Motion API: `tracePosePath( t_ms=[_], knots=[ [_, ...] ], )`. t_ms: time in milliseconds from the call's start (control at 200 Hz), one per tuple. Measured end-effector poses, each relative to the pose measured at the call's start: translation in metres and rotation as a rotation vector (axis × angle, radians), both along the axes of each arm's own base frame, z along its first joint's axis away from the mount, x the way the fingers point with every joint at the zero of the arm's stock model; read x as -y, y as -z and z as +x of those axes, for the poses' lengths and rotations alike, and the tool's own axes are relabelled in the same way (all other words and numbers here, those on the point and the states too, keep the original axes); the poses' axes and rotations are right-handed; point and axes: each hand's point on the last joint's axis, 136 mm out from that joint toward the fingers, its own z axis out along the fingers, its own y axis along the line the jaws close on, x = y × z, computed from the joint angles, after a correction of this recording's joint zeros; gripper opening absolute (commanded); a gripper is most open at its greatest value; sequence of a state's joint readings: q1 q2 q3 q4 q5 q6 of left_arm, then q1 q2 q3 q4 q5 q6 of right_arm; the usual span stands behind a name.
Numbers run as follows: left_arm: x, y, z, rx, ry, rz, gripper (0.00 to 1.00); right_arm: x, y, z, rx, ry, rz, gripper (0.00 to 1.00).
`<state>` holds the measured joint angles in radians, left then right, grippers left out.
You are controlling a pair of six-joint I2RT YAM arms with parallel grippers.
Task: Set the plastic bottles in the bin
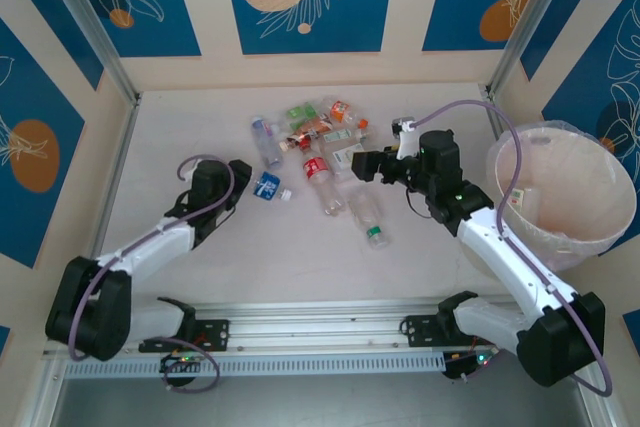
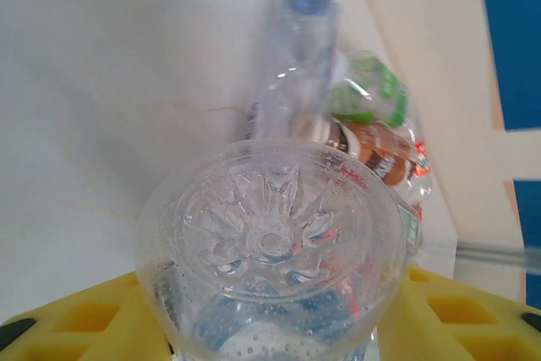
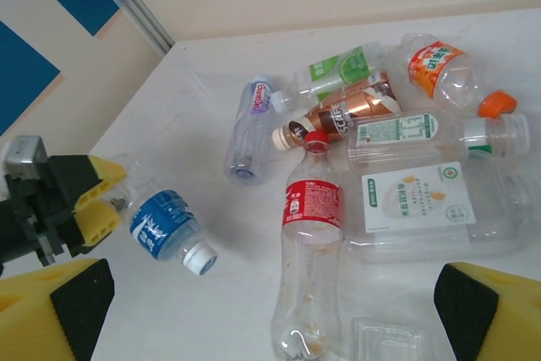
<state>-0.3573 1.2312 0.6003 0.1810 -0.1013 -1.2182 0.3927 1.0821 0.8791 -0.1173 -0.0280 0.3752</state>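
Blue-label bottle (image 2: 270,251) clamped in L gripper (image 1: 251,183), arm stretched low.

I see the bin (image 1: 590,202), a wide translucent white bucket, standing upright at the right of the worktop (image 1: 200,127). The plastic bottles (image 3: 397,128) lie heaped on their sides mid-worktop, some crushed. The blue-labelled bottle (image 3: 165,230) lies apart, its base between the left fingers (image 3: 95,220).

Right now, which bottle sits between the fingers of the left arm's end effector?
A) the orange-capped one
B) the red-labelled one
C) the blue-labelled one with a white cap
C: the left end effector has its yellow fingers closed on the base of the blue-labelled bottle.
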Motion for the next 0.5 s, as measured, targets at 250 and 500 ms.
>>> tracePosePath(
  t_ms=[250, 500],
  knots=[
    [0.029, -0.039, -0.004, 0.135, 0.286, 0.144, 0.54, -0.029, 0.018, 0.0, -0.06, -0.132, 0.053, 1.0],
    [0.069, -0.08, -0.008, 0.295, 0.535, 0.149, 0.54, -0.052, 0.03, -0.007, -0.119, -0.263, 0.083, 1.0]
  ],
)
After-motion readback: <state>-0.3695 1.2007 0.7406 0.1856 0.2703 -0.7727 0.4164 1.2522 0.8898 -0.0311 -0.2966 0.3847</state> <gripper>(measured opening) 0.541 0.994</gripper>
